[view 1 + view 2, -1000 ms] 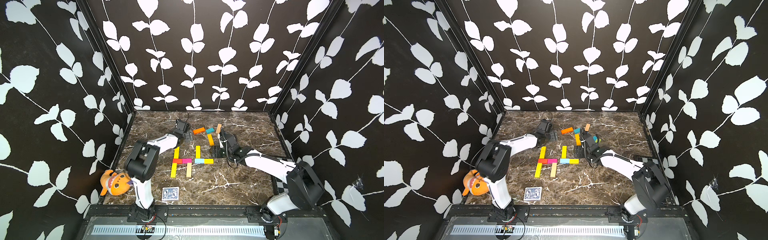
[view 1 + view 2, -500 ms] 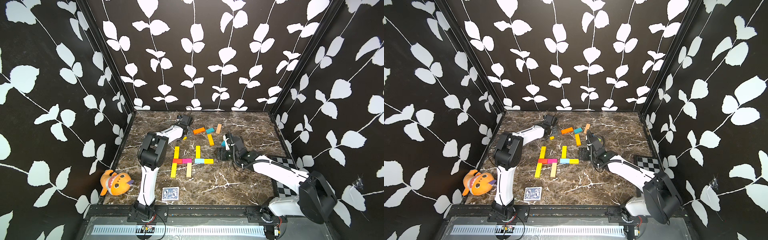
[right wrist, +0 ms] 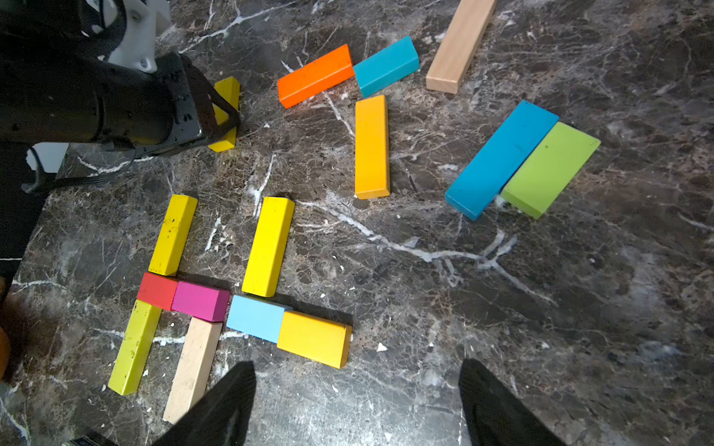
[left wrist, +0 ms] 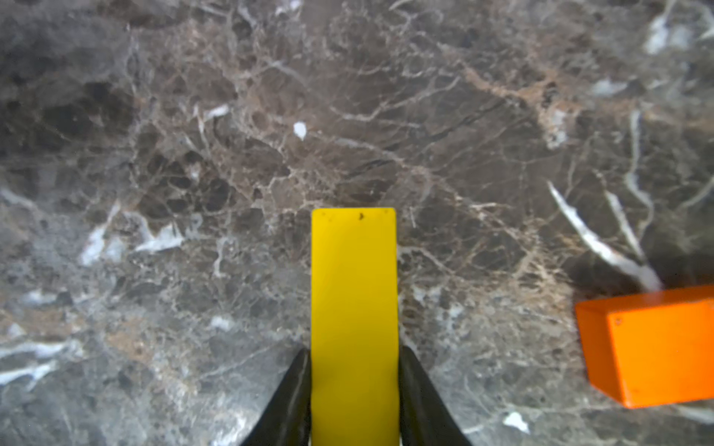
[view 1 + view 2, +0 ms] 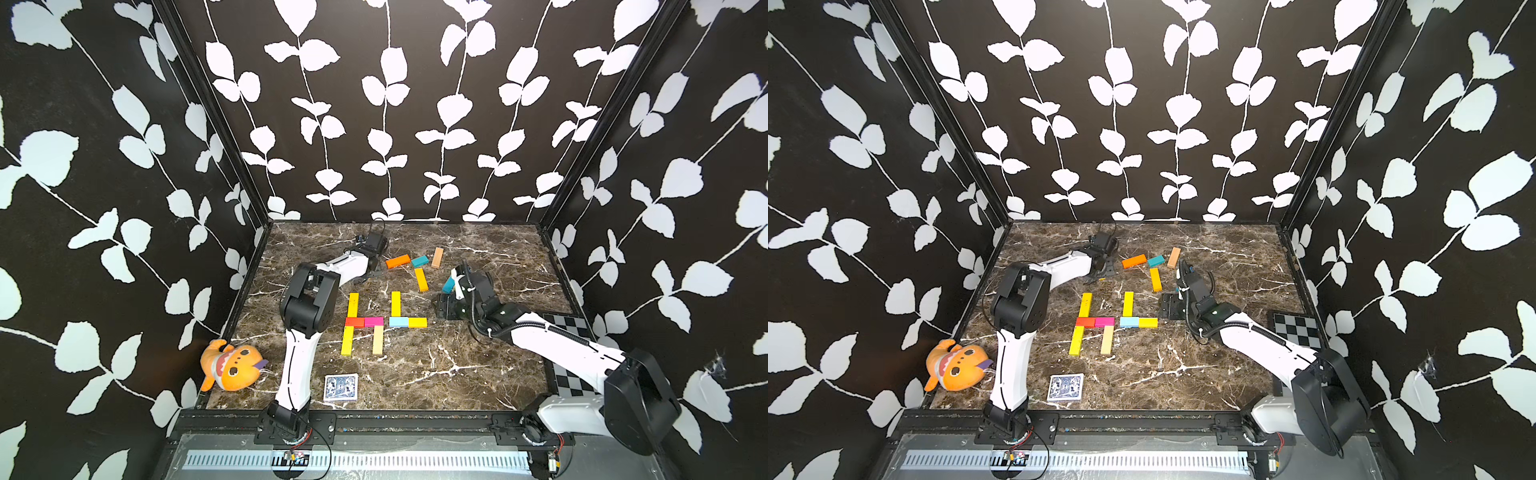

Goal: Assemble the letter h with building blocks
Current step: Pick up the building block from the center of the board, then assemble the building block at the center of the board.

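In both top views, the letter h (image 5: 373, 321) is lying flat on the marble counter (image 5: 457, 374) just left of the frame's centre. Two yellow bars are making the stem, a red and a pink bar the crossbar, and a tan bar the short leg, all touching. It looks finished. Just right of it, three more bars are forming a corner shape (image 5: 398, 322). The loose building blocks (image 5: 398, 261) are lying above these, toward the back wall. The left fingers (image 5: 1104, 270) are reaching down at the left end of that scatter. The right fingers (image 5: 1168, 308) are hovering low, just right of the corner shape.

In the left wrist view, the left fingers (image 4: 293, 397) are clamping a yellow block (image 4: 354, 293) across its narrow width. The bar is running straight out from between them, probably so that it can be laid down in line. Whether it is off the counter cannot be told. An orange block (image 4: 653, 347) is lying near, apart.

In the right wrist view, the right fingers (image 3: 228, 401) are standing wide apart and holding nothing. They are hanging over bare counter beside the corner shape's amber end, seemingly waiting clear of the other arm. A blue block (image 3: 500, 158) and a green block (image 3: 548, 168) are lying side by side, touching.
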Robot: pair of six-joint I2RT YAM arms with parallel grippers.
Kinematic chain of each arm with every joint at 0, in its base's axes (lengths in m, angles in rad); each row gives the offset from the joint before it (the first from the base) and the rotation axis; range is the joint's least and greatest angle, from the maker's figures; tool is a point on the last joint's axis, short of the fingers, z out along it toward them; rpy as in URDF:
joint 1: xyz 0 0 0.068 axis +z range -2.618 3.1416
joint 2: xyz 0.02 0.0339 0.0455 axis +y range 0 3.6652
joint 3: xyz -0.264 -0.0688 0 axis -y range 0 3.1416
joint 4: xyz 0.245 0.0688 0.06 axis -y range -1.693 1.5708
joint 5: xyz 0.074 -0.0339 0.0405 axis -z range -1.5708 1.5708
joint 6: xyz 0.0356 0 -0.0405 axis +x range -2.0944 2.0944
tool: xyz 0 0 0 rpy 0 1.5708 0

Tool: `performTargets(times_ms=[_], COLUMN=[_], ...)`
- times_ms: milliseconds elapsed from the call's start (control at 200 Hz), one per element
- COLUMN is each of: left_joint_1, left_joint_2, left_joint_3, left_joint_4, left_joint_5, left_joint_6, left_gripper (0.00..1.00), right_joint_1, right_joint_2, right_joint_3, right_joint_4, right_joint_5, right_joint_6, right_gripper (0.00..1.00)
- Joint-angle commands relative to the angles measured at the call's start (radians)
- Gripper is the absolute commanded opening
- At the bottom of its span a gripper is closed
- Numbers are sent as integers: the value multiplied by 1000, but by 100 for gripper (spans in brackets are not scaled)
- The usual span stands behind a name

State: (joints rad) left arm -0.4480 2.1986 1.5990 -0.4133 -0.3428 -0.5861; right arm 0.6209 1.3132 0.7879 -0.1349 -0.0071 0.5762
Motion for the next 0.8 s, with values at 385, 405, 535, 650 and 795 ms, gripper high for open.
performTargets(times_ms=[385,405,535,650,795], left_joint_1=[-138,-151,-229,-323,-432], left_joint_2=[-452,-480,-660,-775,-819], left_joint_3=[-347,-371,-546,-647,-689], left_joint_4=[81,76,58,11,-70], left_joint_5=[62,62,82,83,122], left_joint_6=[74,72,24,-22,-97], left_gripper=[27,26,26,26,26], right_joint_1=[-46,-47,-52,-57,-63], right_joint_2=[-6,-6,0,11,31], right_joint_3=[-45,-45,-50,-54,-53], right_joint_4=[49,49,52,60,65], right_joint_5=[41,39,36,33,26], right_joint_6=[34,34,36,39,43], right_gripper=[82,82,82,82,82])
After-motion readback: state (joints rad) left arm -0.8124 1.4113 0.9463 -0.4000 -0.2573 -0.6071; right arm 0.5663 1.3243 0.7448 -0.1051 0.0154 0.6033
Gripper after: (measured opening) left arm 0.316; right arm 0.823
